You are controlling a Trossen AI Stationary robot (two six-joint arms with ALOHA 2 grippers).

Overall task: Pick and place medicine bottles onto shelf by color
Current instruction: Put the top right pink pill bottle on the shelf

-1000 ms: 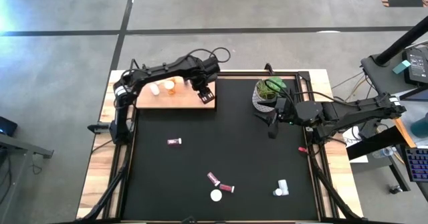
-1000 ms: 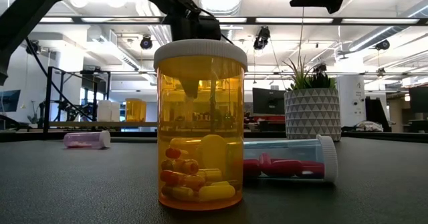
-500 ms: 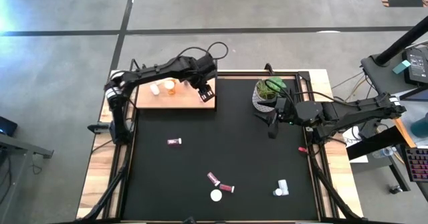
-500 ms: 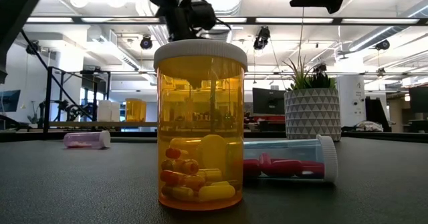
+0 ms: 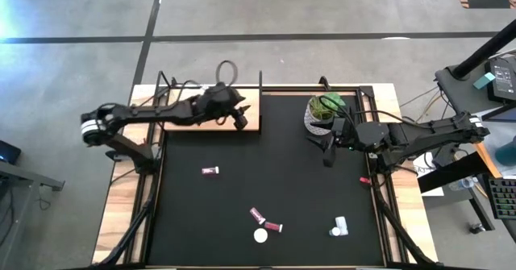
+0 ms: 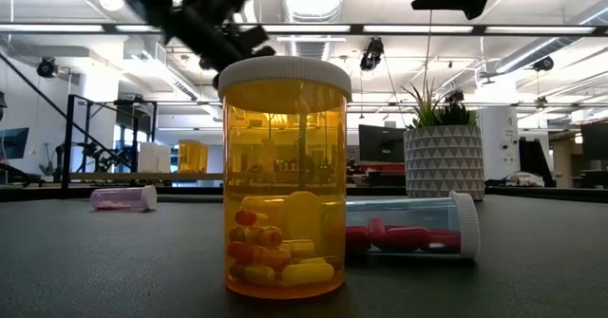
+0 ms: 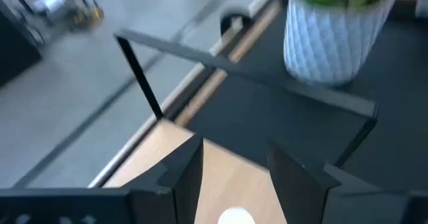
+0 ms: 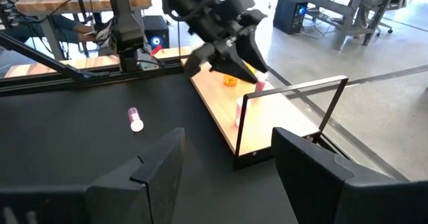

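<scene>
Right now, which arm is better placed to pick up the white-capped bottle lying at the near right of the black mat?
The right gripper, open and empty, hangs on that bottle's side; the left gripper is over the shelf.

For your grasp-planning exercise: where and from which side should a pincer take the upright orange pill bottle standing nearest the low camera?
Grip the orange pill bottle across its straight amber wall just below the white cap, descending from above. It stands upright, and the clear bottle lying just behind leaves little room for a level approach.
</scene>
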